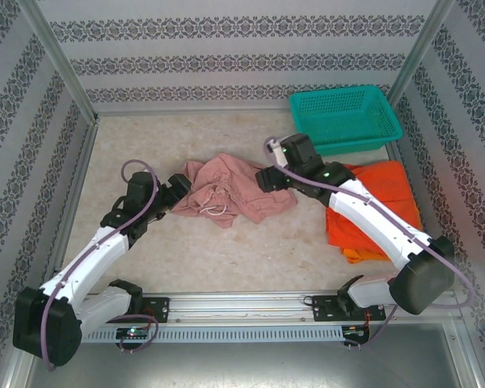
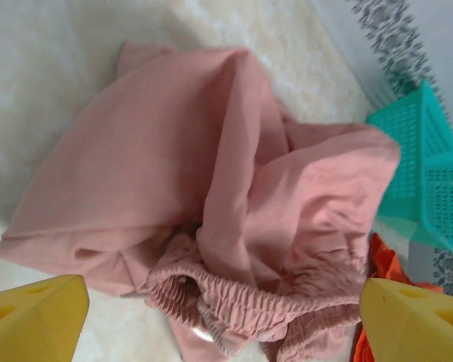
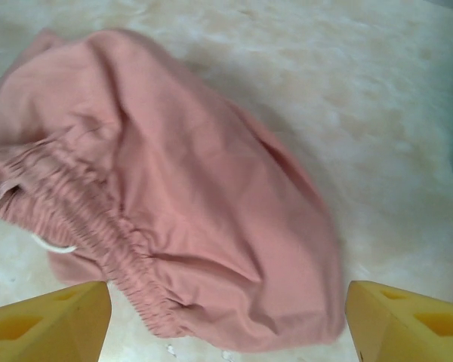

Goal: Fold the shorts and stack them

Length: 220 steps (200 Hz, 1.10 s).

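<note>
The dusty pink shorts (image 1: pixel 230 192) lie crumpled in the middle of the table, white drawstring showing at the near side. My left gripper (image 1: pixel 180 188) sits at their left edge, open, with the gathered waistband (image 2: pixel 234 302) between its yellow fingertips (image 2: pixel 34 320) and nothing gripped. My right gripper (image 1: pixel 268 179) hovers at the pile's right edge, open above the pink shorts (image 3: pixel 196 204), its yellow fingertips (image 3: pixel 408 324) wide apart. Folded orange shorts (image 1: pixel 380 206) lie at the right, partly under the right arm.
A teal plastic basket (image 1: pixel 343 117) stands at the back right, also visible as the basket (image 2: pixel 423 173) in the left wrist view. Patterned walls and metal posts enclose the table. Bare table surface (image 1: pixel 226 259) lies in front of the pink pile.
</note>
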Tool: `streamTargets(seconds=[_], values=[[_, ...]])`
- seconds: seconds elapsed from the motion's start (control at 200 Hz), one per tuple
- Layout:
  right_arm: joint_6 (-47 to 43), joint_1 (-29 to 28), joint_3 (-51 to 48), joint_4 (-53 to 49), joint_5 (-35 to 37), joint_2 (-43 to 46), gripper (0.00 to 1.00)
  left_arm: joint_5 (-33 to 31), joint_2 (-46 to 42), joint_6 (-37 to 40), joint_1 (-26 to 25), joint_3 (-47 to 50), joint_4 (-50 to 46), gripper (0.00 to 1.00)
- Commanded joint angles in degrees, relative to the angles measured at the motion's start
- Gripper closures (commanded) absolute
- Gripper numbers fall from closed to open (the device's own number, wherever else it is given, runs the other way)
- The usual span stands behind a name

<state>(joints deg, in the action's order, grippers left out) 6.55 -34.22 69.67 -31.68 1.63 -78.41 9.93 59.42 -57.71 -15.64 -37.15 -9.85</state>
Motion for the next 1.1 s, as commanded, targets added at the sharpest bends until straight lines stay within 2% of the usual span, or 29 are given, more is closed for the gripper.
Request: streamTargets(seconds=[0.0,0.215,0.33,0.53,0.809,0.934,1.094], values=[[-5.41,-3.49,-1.76,4.58,-0.50,-2.40,0.18,4.16,1.76,-2.82,0.46,-0.09,1.39,0.11],[-10.63,-8.94,-3.84,2.31,4.05,-7.28,0.17,6.29,5.61,-4.66,0.40,1.58,4.88,0.16],[-11.97,-9.64,-3.30,-1.44,6.13,-10.30,0.17,8.65,9.00,-5.82,0.37,1.41,7.61,0.19],[-14.33,-10.84,-1.65,-7.31,9.54,-15.66,0.19,8.85,12.71,-6.28,0.09,0.87,11.04,0.26],[-12.69,-12.36,-2.19,-6.74,10.66,-21.35,0.26,10.39,20.02,-8.08,-1.91,-0.50,16.24,0.33],[-11.32,-12.31,-1.01,-6.29,10.77,-24.95,0.28,10.75,22.96,-8.64,-2.53,-1.37,18.46,0.42],[-8.07,-11.44,2.96,-8.70,11.93,-31.40,0.33,9.58,24.73,-9.00,-2.55,-1.87,20.78,0.68]])
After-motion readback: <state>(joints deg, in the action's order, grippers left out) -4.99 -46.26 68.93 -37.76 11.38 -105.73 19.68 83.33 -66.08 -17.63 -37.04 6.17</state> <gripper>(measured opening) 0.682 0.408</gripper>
